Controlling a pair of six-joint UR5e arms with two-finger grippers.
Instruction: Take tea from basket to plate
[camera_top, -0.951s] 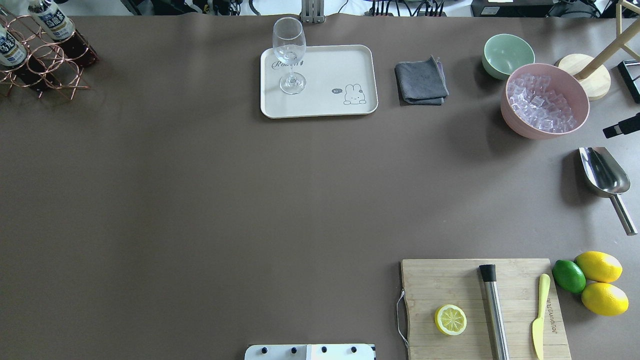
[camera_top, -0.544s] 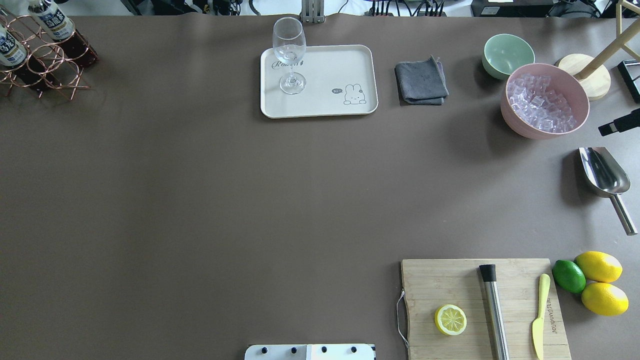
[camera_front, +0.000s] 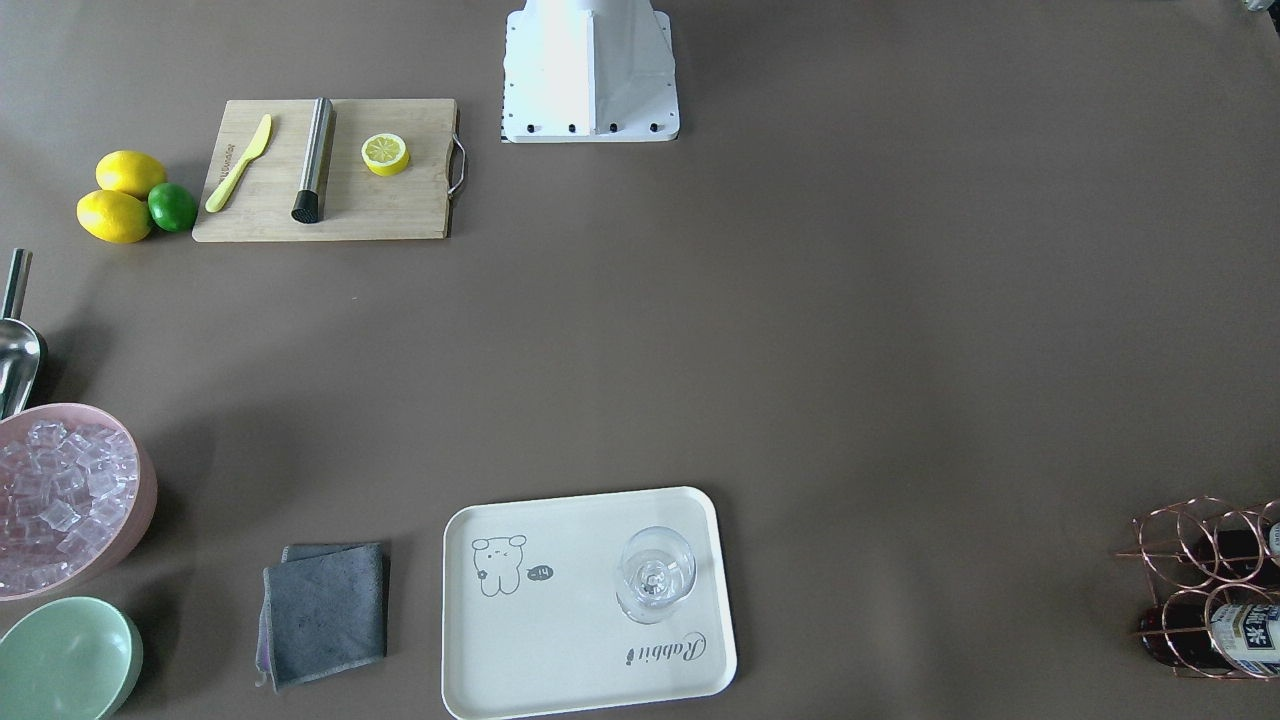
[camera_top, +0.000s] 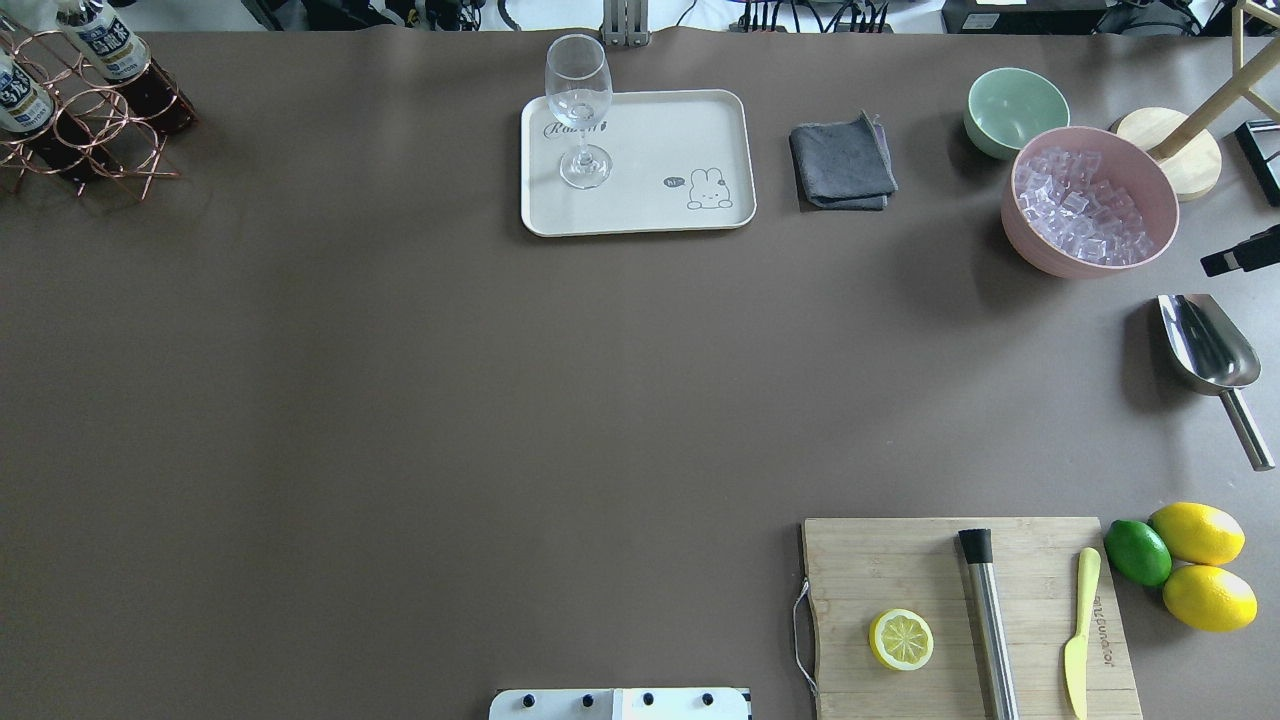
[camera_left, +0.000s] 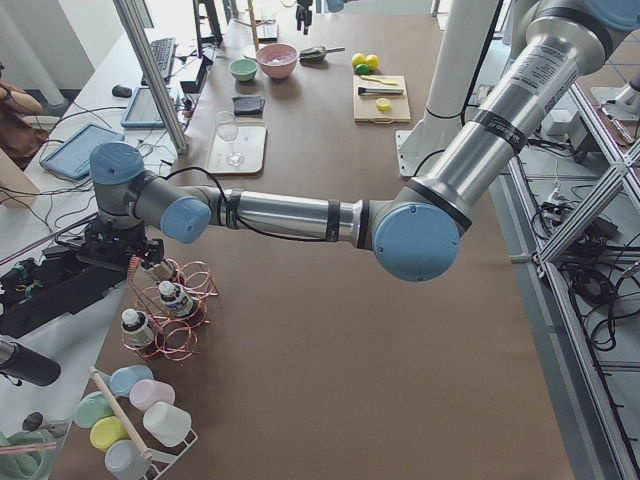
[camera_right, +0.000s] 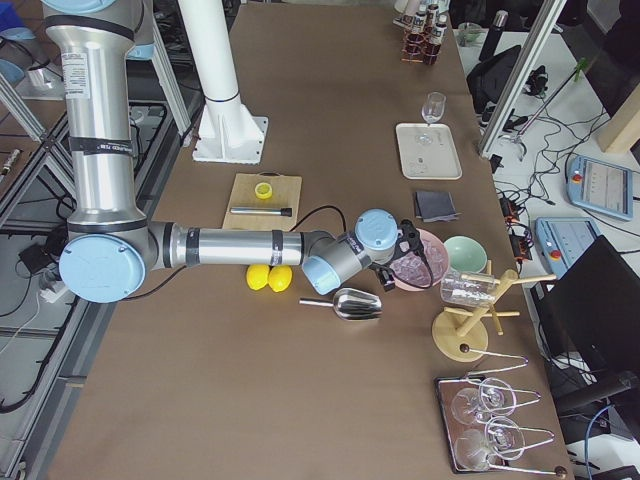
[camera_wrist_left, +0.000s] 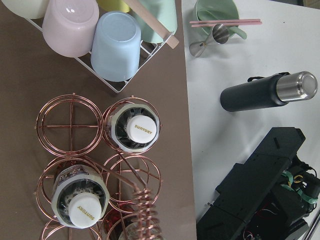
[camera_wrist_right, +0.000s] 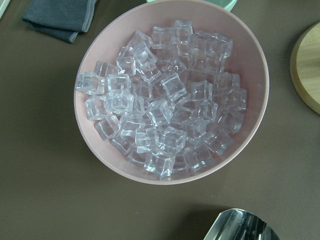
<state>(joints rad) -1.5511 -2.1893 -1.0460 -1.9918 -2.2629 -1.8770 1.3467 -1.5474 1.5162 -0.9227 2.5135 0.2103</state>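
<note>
The small clear bottle of dark tea (camera_wrist_left: 141, 131) stands in the rose-gold wire basket (camera_wrist_left: 71, 123). My left tool (camera_left: 140, 263) hangs just above that basket. Both tools are almost fully open.

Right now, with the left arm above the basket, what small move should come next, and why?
Probably close the left gripper on the wire basket's coiled handle. The bottles stand upright in the basket, none looks grasped, and the plate holds only a glass.
</note>
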